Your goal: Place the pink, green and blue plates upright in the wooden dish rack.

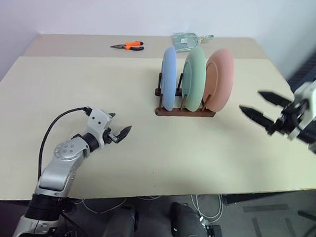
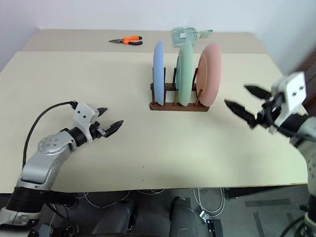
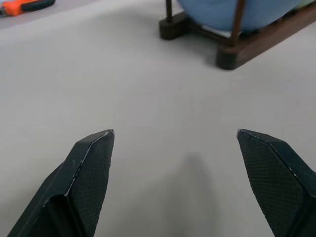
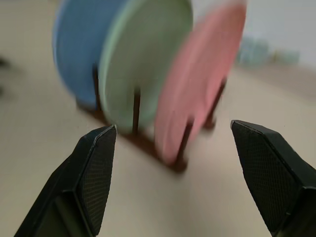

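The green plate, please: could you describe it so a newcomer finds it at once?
On the beige table stands a small dark wooden dish rack holding three upright plates. The green plate is the middle one, between the blue plate and the pink plate.

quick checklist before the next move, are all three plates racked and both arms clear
1. Pink plate upright in the wooden dish rack: ok, it stands at the rack's right end.
2. Green plate upright in the rack: ok, middle slot.
3. Blue plate upright in the rack: ok, left end.
4. Right gripper clear of the plates: ok, fingers apart, holding nothing, off to the right of the pink plate.
5. Left gripper clear: ok, fingers apart and empty, low over the bare table, left of the rack.
6. Plates seated firmly between the pegs: cannot tell.
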{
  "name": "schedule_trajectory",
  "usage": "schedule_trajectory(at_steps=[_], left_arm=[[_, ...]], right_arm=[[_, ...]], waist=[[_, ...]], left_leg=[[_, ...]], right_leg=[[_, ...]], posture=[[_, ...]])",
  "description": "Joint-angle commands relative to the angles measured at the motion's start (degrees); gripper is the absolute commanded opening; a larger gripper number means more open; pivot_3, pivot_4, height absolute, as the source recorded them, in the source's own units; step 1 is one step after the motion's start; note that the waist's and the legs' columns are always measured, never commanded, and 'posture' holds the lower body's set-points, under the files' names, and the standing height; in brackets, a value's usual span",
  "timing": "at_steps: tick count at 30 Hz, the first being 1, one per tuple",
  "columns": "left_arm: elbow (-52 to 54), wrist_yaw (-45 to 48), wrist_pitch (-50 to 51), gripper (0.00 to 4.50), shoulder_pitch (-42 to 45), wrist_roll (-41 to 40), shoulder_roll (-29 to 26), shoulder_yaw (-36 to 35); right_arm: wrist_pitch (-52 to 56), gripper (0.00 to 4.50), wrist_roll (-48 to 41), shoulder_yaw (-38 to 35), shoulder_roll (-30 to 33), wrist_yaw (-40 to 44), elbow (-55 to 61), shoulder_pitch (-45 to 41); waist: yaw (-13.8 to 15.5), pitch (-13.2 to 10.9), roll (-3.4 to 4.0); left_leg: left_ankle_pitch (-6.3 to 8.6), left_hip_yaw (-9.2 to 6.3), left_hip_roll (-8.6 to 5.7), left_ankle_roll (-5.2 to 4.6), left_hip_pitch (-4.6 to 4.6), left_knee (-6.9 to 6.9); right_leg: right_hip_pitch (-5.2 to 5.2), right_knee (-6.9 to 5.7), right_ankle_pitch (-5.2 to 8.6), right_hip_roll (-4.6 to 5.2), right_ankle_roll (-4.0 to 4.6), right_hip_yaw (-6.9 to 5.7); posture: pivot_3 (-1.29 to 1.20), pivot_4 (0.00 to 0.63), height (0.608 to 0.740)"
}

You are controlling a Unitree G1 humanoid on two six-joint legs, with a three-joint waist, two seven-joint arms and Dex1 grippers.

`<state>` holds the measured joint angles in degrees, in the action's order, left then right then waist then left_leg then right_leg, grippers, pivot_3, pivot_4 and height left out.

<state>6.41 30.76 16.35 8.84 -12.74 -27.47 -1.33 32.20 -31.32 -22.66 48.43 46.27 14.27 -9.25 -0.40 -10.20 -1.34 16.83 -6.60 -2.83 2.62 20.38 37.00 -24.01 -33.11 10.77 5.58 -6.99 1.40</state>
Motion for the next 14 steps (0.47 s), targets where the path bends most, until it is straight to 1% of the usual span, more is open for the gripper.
schedule_trajectory(at_steps=[1, 4, 9, 14], left_arm=[[0.01, 0.14, -2.14, 4.11, 0.25, 1.32, -1.10, -1.34], [0.77, -0.07, -1.80, 4.11, 0.07, 1.35, -1.17, -1.50], [-0.74, -0.56, -2.59, 4.11, 0.49, 1.85, -1.68, -2.50], [2.70, -1.94, -1.22, 4.11, -2.48, 1.46, -1.02, -3.12]], right_arm=[[-6.73, 3.77, 5.98, 2.24, -0.55, -1.53, -5.48, -1.10], [-9.32, 3.77, 7.12, 3.26, -1.03, -1.08, -10.29, -3.63], [-14.89, 3.77, 11.24, 7.15, -1.50, 0.37, -16.48, -6.14], [-16.57, 3.77, 11.91, 8.12, -1.77, 1.30, -19.33, -7.25]], waist=[[-0.33, -0.01, 0.02], [-0.29, -0.05, 0.06], [-0.19, -0.05, 0.05], [-0.23, -0.06, 0.06]], left_leg=[[0.00, 0.00, 0.00, 0.00, 0.01, 0.01], [0.00, 0.01, -0.01, 0.01, 0.02, 0.02], [0.00, -0.01, -0.03, 0.01, 0.04, 0.02], [0.00, -0.01, -0.05, 0.01, 0.05, 0.03]], right_leg=[[0.00, 0.00, 0.00, 0.00, 0.00, 0.00], [-0.01, 0.02, -0.01, 0.00, -0.01, 0.00], [-0.01, 0.02, -0.07, 0.01, 0.04, 0.00], [0.00, 0.03, -0.06, 0.02, 0.04, 0.01]], posture=[[0.00, 0.150, 0.740], [0.00, 0.150, 0.740], [0.00, 0.150, 0.740], [0.00, 0.150, 0.740]])
